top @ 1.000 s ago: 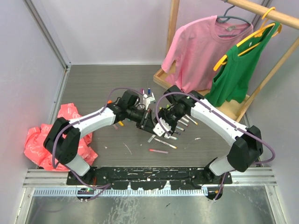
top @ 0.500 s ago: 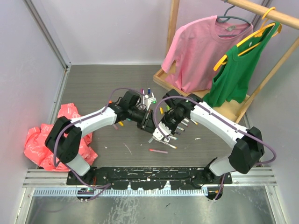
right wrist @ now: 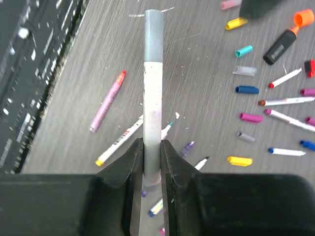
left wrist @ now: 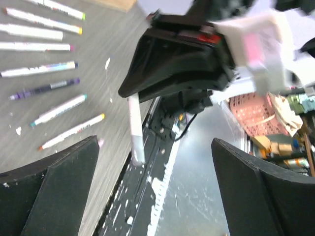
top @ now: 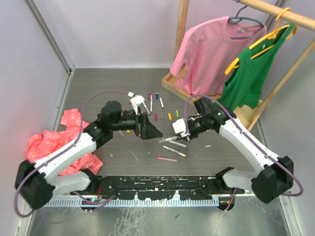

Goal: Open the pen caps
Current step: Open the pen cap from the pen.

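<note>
My right gripper [right wrist: 151, 157] is shut on a slim white pen [right wrist: 152, 98] that ends in a grey section [right wrist: 153, 34] pointing away from the fingers. In the top view this gripper [top: 172, 136] hangs over the table's middle, the pen [top: 165, 140] sticking out to the left. My left gripper [top: 149, 131] stands wide open just left of it, with nothing between its fingers [left wrist: 49, 191]. It faces the held pen [left wrist: 135, 130]. Loose pen caps lie on the table: yellow [right wrist: 239, 160], pink [right wrist: 251, 117], blue [right wrist: 246, 90], teal [right wrist: 243, 50].
Several uncapped pens lie around, among them a pink one [top: 167, 159] and a row [left wrist: 39, 69]. An orange-black marker [right wrist: 285, 37] lies further off. Red plastic [top: 64, 142] sits at the left. A wooden rack base [top: 172, 83] with a pink T-shirt [top: 211, 49] and a green top [top: 251, 73] stands back right.
The left gripper opened, let go and rose. The right gripper closed on the pen and moved right, so the two grippers now stand apart.
</note>
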You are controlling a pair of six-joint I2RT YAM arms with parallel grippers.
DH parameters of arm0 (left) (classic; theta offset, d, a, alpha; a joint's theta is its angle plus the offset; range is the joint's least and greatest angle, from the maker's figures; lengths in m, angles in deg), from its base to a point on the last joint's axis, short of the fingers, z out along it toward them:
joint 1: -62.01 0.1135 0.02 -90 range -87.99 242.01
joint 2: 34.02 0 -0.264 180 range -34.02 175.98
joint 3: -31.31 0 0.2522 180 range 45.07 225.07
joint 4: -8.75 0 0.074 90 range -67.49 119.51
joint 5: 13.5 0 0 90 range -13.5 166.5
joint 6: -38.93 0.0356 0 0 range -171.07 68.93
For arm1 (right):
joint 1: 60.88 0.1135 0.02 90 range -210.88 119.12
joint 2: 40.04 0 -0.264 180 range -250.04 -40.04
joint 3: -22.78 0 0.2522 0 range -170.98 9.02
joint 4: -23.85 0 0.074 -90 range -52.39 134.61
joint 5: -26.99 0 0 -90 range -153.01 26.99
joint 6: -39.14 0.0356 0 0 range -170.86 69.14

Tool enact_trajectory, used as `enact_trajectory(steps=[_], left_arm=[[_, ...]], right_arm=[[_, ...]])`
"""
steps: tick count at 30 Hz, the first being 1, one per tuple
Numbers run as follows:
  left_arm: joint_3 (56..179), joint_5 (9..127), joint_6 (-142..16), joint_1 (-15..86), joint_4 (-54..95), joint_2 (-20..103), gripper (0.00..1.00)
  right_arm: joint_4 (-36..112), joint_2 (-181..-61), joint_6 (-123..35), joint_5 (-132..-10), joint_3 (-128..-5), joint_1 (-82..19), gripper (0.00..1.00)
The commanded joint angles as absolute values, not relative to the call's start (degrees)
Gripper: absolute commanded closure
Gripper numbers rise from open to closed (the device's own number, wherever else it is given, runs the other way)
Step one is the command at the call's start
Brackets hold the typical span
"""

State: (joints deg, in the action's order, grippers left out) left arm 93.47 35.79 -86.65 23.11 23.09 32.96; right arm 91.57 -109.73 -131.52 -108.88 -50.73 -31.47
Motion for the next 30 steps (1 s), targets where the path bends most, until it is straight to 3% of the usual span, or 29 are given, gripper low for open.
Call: enact_trajectory(steps=[1,6,11,16,22,30], left_arm=[[86.53,45.36,-90.54,23.41,5.76,23.18,0.02],[77.97,54.48,-100.92,23.37,-11.40,18.99,0.02],[73.74,62.48,-107.86,22.53,-19.08,20.11,0.00],[72.62,70.30,-104.31,18.60,-20.30,19.74,0.17],[73.85,71.80,-102.73,16.30,-20.12,22.31,0.35],[75.25,72.01,-103.46,15.09,-19.77,25.75,0.45]], right_arm=[[86.74,-107.30,-116.59,-125.15,-49.40,-36.62,0.99],[81.85,-109.26,-103.18,-133.47,-50.01,-38.49,0.99],[77.25,-111.99,-95.64,-138.86,-50.06,-39.75,0.99],[70.44,-113.15,-87.63,-138.39,-47.83,-39.86,0.99],[65.54,-114.13,-80.24,-137.68,-46.80,-39.83,0.99],[62.25,-114.16,-76.47,-136.15,-45.71,-39.80,0.99]])
